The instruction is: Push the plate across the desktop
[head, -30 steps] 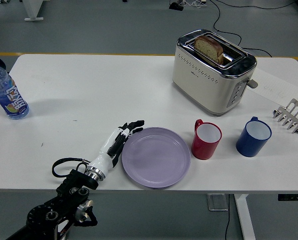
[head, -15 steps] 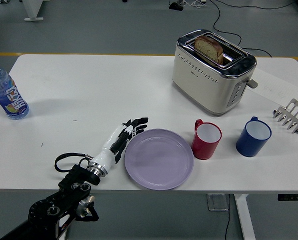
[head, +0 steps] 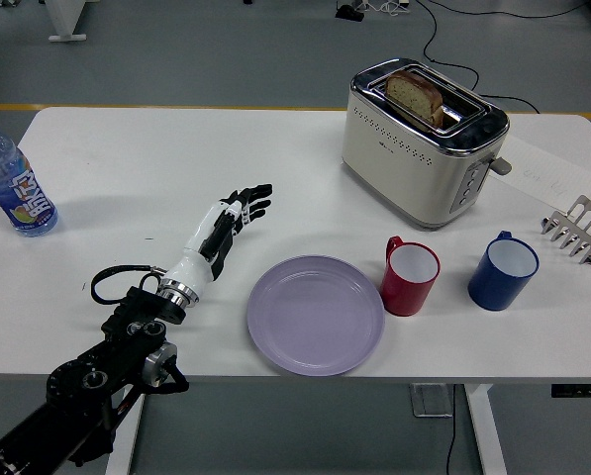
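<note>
**Left robot hand clear of plate; plate lies to its lower right**

The plate [head: 316, 315], lilac and round, sits flat on the bench [head: 156, 158] at lower centre of the frame, close to the near edge. Its right rim is just beside the red mug [head: 410, 277]; whether the two touch cannot be told from this view.

The left robot hand [head: 226, 226] is left of centre, above and to the left of the plate, with bare bench between them. Its fingers are extended and slightly spread, holding nothing, and point toward the upper right of the frame. The forearm runs down to the lower left corner. Whether the palm rests on the bench or hangs above it cannot be judged.

Being round, the plate has no long axis to account for. In my judgement, any further push needs the hand brought back down and right to the plate's left rim.

The right arm is not in view. The bottle [head: 8, 184] is cut off at the left edge. A toaster [head: 421, 139] and blue mug [head: 502, 270] stand further right.
</note>
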Robot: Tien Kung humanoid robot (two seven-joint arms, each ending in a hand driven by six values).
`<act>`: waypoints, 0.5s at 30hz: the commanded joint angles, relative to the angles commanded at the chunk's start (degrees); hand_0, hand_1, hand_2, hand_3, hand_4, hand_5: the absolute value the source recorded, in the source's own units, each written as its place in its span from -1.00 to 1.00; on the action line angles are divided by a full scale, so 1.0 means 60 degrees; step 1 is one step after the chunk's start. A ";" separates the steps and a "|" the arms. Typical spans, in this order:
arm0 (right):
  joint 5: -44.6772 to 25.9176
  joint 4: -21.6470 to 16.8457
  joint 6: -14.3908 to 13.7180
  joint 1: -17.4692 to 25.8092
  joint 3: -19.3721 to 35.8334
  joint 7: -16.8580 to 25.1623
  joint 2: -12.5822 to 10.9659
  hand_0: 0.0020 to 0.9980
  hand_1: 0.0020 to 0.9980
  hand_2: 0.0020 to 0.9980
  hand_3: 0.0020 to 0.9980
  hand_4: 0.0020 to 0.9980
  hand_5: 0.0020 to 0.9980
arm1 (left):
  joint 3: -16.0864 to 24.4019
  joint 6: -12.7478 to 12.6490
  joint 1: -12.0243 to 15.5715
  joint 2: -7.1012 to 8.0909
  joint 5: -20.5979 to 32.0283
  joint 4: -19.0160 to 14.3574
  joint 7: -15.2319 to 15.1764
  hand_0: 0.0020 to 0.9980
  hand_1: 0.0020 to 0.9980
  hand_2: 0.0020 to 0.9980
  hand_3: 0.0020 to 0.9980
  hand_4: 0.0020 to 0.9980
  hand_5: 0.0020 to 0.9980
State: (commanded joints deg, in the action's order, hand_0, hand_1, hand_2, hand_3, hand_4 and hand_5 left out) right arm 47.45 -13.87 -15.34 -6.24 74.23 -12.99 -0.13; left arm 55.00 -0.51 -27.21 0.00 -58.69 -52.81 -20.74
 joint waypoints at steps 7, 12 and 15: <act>-0.0053 0.0016 -0.0005 0.0014 0.0013 0.0054 -0.0010 0.40 0.34 0.55 0.24 -0.04 -0.19 | 0.0440 0.0895 0.0402 0.0167 -0.0329 -0.1156 0.0856 0.54 0.51 0.50 0.38 -0.05 1.00; -0.0207 0.0031 -0.0018 0.0021 -0.0040 0.0125 -0.0001 0.40 0.34 0.55 0.24 -0.04 -0.19 | 0.1223 0.1212 0.0825 0.1059 -0.0211 -0.1975 0.1034 0.54 0.51 0.50 0.38 -0.05 1.00; -0.0202 0.0030 -0.0018 0.0024 -0.0028 0.0125 0.0002 0.40 0.34 0.55 0.24 -0.04 -0.20 | 0.1754 0.1238 0.0931 0.1416 -0.0136 -0.2147 0.1006 0.52 0.49 0.48 0.36 -0.05 1.00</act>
State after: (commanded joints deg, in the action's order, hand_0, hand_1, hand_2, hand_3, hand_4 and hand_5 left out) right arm 46.23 -13.69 -15.44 -6.09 74.06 -12.24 -0.12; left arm 65.53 6.92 -21.62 8.49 -59.51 -65.69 -14.70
